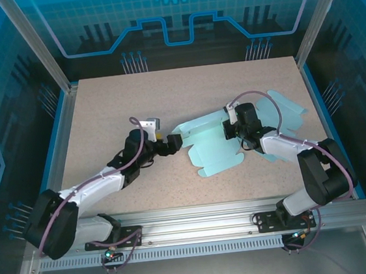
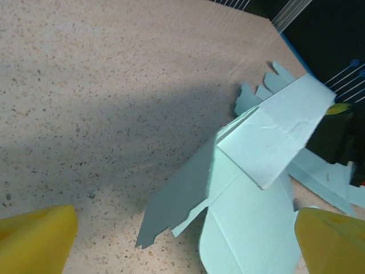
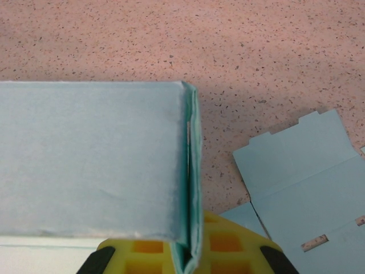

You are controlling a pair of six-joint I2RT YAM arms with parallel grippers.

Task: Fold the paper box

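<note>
Right gripper [image 3: 185,260] is pinched shut on a doubled-over side wall of the paper box [image 1: 207,151], bottom centre of the right wrist view. Left gripper [image 1: 171,145] has its jaws wide and holds nothing, mid-frame in the top view, right at the box's raised left flap [image 2: 274,137]; contact unclear. Box is half-formed, centre-right on the table [image 1: 120,104]. Likely step: fold the left end up. Do it well: use the right pinch as an anchor and push along the crease, not mid-panel. In the way: flat flaps [image 1: 285,110] sprawl under the right arm. The tilted flap may spring back.
</note>
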